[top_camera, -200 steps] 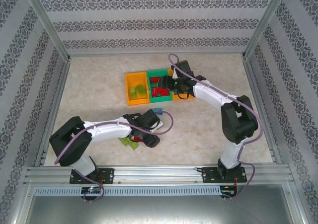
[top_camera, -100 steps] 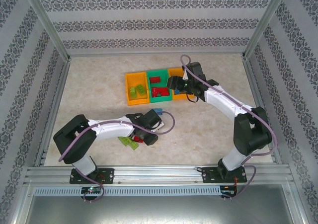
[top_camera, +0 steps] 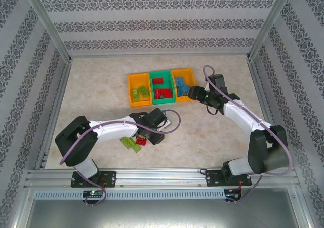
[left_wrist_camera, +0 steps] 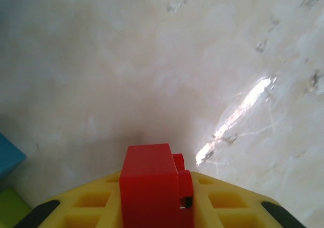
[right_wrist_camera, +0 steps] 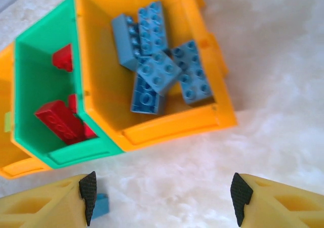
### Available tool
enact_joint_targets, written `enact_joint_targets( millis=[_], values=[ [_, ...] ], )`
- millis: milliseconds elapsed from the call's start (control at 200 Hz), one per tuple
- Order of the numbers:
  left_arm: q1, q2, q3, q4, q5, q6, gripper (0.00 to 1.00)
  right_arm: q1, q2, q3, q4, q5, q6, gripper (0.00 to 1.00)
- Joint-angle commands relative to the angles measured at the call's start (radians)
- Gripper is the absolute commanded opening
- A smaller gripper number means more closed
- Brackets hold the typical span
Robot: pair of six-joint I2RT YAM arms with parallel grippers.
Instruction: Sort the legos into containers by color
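Observation:
My left gripper [left_wrist_camera: 157, 210] is closing on a red lego [left_wrist_camera: 152, 185], which stands between its yellow fingers [left_wrist_camera: 88, 210] just above the table. From above, that gripper [top_camera: 145, 136] and its red lego [top_camera: 140, 140] sit next to two lime green legos [top_camera: 130, 143]. The containers stand in a row. The left orange bin [top_camera: 139, 104] holds green legos, the green bin [top_camera: 164, 101] red ones, and the right orange bin [top_camera: 185, 71] blue ones. My right gripper [top_camera: 195, 92] hangs open and empty just right of that row. Its wrist view shows the gripper [right_wrist_camera: 164, 197] over bare table, near the blue-filled bin [right_wrist_camera: 172, 127].
A loose blue lego [right_wrist_camera: 101, 205] lies on the table beside my right gripper's left finger. A blue lego [left_wrist_camera: 7, 160] and a green lego [left_wrist_camera: 10, 208] show at the left edge of the left wrist view. Patterned walls and metal posts ring the table.
My left gripper is closing on the red lego. My right arm has pulled back from over the right orange bin, toward the right and nearer, still open.

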Motion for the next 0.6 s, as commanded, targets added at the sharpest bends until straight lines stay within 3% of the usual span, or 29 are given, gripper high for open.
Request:
enact_joint_targets(
  millis=[0,290,595],
  values=[
    [-0.016,0.033,0.044,0.014,0.012,0.012,0.3,-0.017,-0.061,-0.054,0.0,0.027,-0.031,0.74],
    [-0.009,0.095,0.197,0.059,-0.068,0.002,0.23,-0.038,-0.188,-0.222,-0.009,0.057,-0.044,0.74],
    [0.074,0.26,0.535,0.095,-0.094,-0.08,0.2,0.063,-0.283,-0.364,-0.012,0.15,-0.021,0.73]
  ],
)
